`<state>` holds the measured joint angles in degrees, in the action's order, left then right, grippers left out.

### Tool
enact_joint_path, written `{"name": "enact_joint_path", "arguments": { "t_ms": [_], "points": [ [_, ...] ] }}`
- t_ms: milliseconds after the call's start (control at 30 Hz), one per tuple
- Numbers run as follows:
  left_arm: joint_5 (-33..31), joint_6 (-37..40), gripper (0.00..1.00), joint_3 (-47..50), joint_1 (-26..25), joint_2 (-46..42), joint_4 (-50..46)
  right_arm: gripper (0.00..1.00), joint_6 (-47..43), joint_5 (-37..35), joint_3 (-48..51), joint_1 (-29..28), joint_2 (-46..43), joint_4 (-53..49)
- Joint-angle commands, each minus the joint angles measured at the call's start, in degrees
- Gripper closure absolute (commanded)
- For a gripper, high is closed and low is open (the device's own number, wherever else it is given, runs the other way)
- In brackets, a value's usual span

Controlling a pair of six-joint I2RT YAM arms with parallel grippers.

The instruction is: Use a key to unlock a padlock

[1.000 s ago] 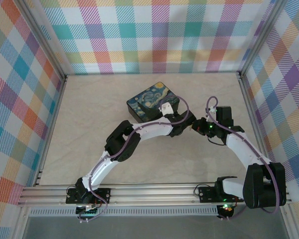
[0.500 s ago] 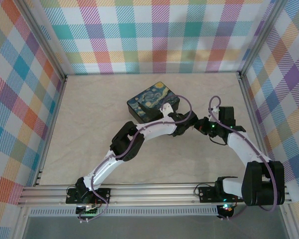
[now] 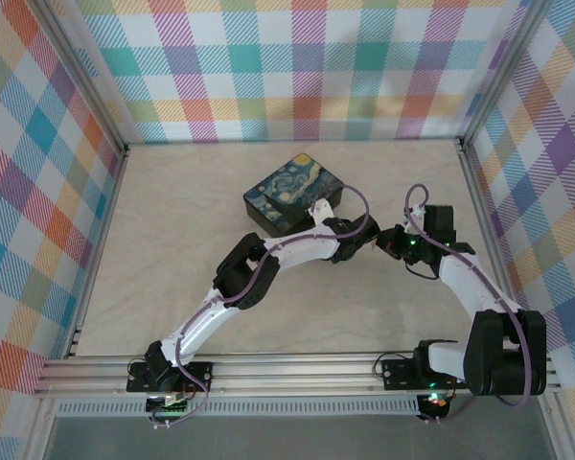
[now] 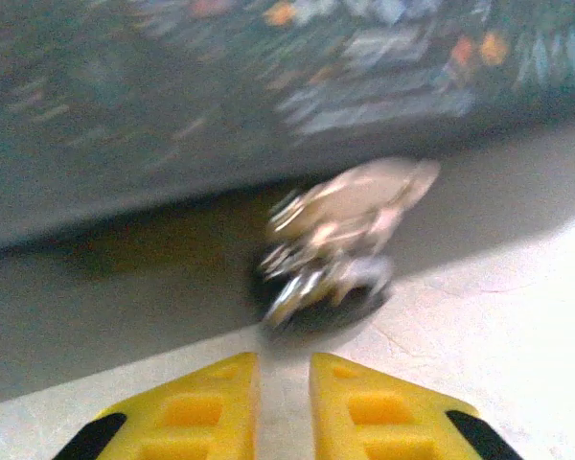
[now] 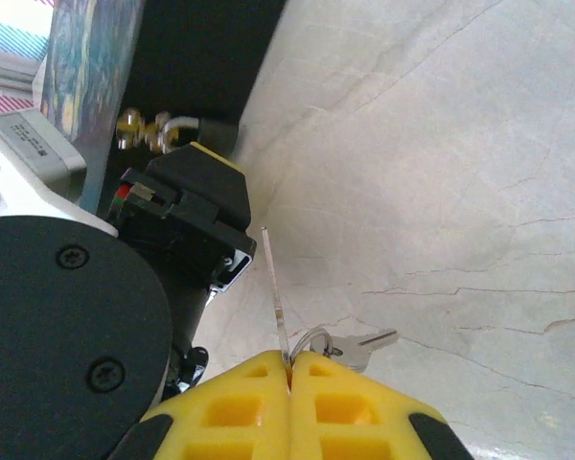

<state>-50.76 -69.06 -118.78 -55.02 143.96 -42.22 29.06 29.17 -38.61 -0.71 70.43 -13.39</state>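
Right gripper [image 5: 289,369] pinched the key [image 5: 273,287]; left gripper [image 4: 283,364], jaws barely apart and empty, sat just short of the padlock [image 4: 326,278]. Closing there would likely miss or nudge it.

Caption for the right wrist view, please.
Right claw shut on a thin strip, key and ring just beside it, close to the left arm and the box.

Left hand [image 3: 338,226] and right hand [image 3: 386,240] sit close together beside the starry-lidded box [image 3: 289,190]
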Motion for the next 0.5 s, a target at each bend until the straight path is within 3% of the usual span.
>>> {"name": "enact_joint_path", "arguments": {
  "t_ms": [0,100,300,467],
  "points": [
    [-1.2,2.7,0.84,3.2,0.9,-2.6,1.7,1.0,-1.6,2.2,0.9,0.2,-0.4,-0.8],
    [1.2,5.9,0.89,6.7,0.9,-6.1,3.0,1.0,-2.2,3.4,1.2,0.2,0.0,-0.8],
    [9.1,12.4,0.88,16.7,1.4,-16.5,7.0,1.0,-2.1,3.2,1.6,0.2,-0.1,-1.2],
    [16.5,22.4,0.53,18.6,2.0,-25.0,5.7,1.0,-2.2,2.0,0.9,0.2,-0.2,-2.4]
  ]
}}
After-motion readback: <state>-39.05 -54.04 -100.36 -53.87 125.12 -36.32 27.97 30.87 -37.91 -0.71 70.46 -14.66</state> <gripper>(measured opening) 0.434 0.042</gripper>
